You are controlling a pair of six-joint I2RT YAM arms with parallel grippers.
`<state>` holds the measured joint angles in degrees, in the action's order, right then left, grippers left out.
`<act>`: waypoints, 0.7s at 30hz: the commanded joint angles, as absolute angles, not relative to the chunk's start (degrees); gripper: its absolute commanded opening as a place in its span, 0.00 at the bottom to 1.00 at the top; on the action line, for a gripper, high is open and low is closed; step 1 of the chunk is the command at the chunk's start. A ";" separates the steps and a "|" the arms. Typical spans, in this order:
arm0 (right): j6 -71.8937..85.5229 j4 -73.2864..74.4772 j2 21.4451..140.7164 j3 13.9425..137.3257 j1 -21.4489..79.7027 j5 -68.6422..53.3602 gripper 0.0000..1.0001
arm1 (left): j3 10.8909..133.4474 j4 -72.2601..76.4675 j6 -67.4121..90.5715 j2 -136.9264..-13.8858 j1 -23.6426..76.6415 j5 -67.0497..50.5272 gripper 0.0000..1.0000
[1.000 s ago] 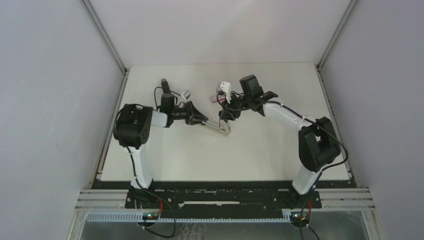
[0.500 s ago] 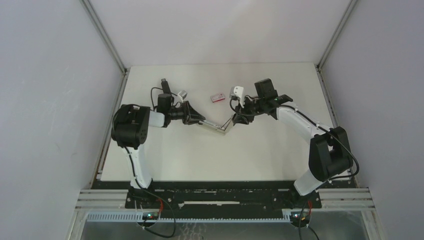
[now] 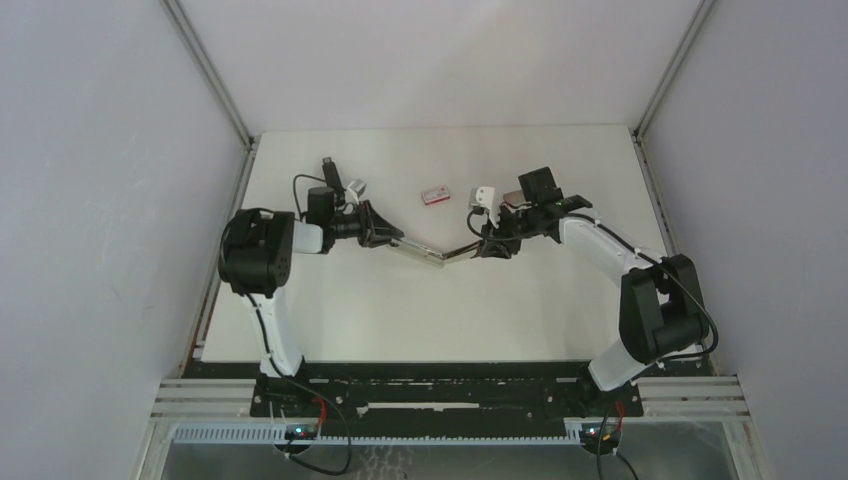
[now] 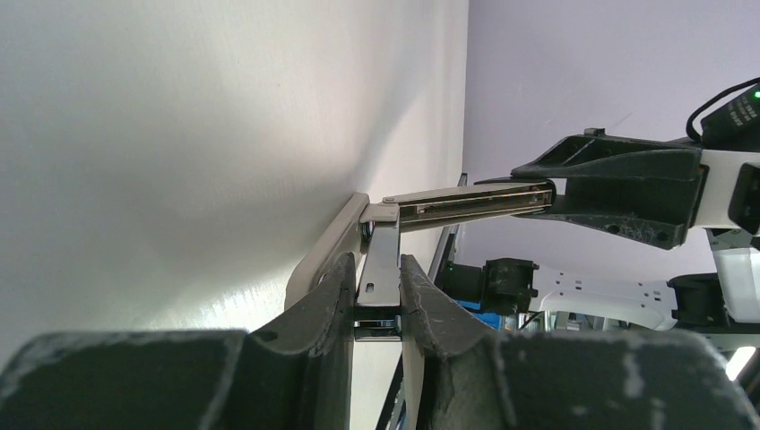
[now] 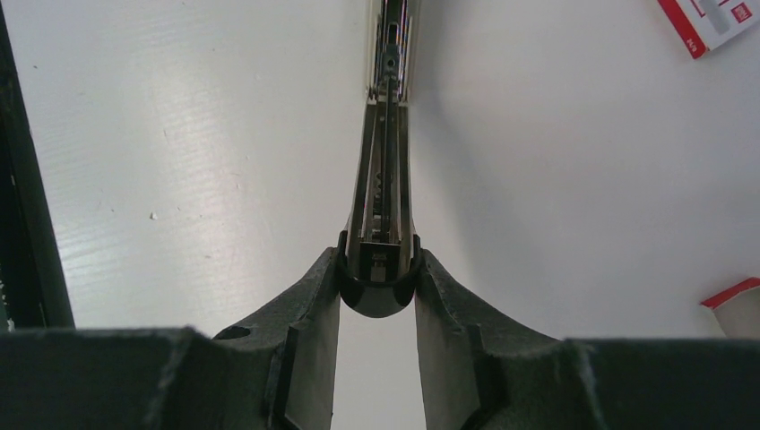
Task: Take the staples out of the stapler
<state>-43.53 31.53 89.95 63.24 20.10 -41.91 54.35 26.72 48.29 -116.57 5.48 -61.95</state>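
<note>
Mid-worktop (image 3: 400, 310), the stapler (image 3: 437, 252) is spread open in a V. The left end effector (image 3: 398, 241) is clenched on its left arm, and the right end effector (image 3: 480, 247) grasps its right arm. The staples can't be made out. Farther back lies a red-and-white box (image 3: 435, 195).

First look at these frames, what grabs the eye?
The stapler, spread open in a V at mid-table, is held between both arms: the left claw is shut on one leg, the right claw on the other. Farther back, a small red-and-white box lies on the table.
</note>
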 commanded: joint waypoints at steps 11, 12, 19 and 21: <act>-48.73 35.01 92.46 60.85 19.86 -40.08 0.11 | 54.23 28.65 45.83 -115.37 4.34 -61.70 0.00; -48.62 34.75 92.72 60.68 19.84 -39.91 0.11 | 54.20 28.65 45.81 -115.23 4.32 -61.74 0.00; -46.39 31.74 94.64 59.39 20.22 -37.34 0.13 | 53.80 29.26 45.88 -115.46 4.38 -61.57 0.00; -45.75 30.55 94.86 59.01 20.37 -36.40 0.13 | 53.71 29.45 46.07 -115.57 4.39 -61.46 0.00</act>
<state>-47.20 32.95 94.21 59.70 19.53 -36.53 54.35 27.05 47.42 -116.57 4.14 -62.11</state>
